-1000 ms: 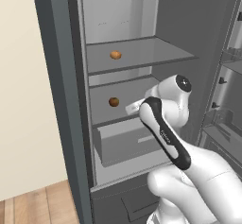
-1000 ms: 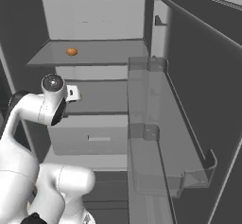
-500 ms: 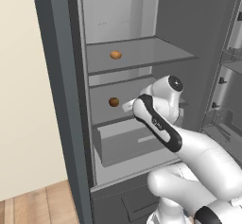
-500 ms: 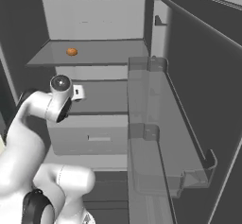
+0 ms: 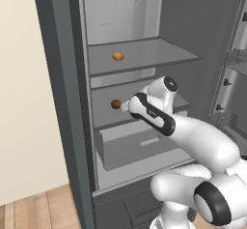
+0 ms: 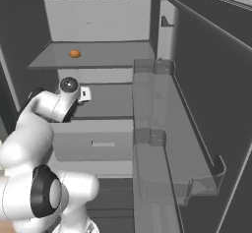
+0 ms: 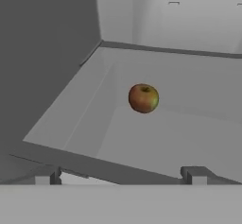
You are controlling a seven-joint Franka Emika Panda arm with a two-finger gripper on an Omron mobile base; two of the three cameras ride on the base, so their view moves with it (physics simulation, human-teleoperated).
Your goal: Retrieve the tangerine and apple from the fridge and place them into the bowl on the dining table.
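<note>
Left base view: the fridge (image 5: 72, 126) stands open, its interior light grey. The tangerine (image 5: 117, 56) lies on the upper shelf (image 5: 159, 54), towards 9 o'clock of it. On the shelf below sits the apple (image 5: 116, 104), also at the 9 o'clock side. The arm (image 5: 193, 136) rises from 5 o'clock and reaches into that lower shelf space; the hand's tip ends just at 3 o'clock of the apple, near it, though the fingers themselves are too small to make out here. Below that shelf the drawer (image 5: 130, 146) shows its pale front.

Right base view: the tangerine (image 6: 74, 54) rests on the upper shelf (image 6: 108, 55) at about 10 o'clock of the picture. The arm (image 6: 44, 114) comes up from 7 o'clock and its wrist covers the left of the lower shelf. The open door (image 6: 167, 143) with its clear bins runs from centre to 5 o'clock.

Hand view: the apple (image 7: 143, 98) sits on the shelf floor (reddish with a greenish patch) at the centre, straight ahead of the gripper (image 7: 123, 175). The two fingertips (image 7: 193, 174) stand at 6 o'clock, spread wide apart, with nothing between them and well short of the apple
</note>
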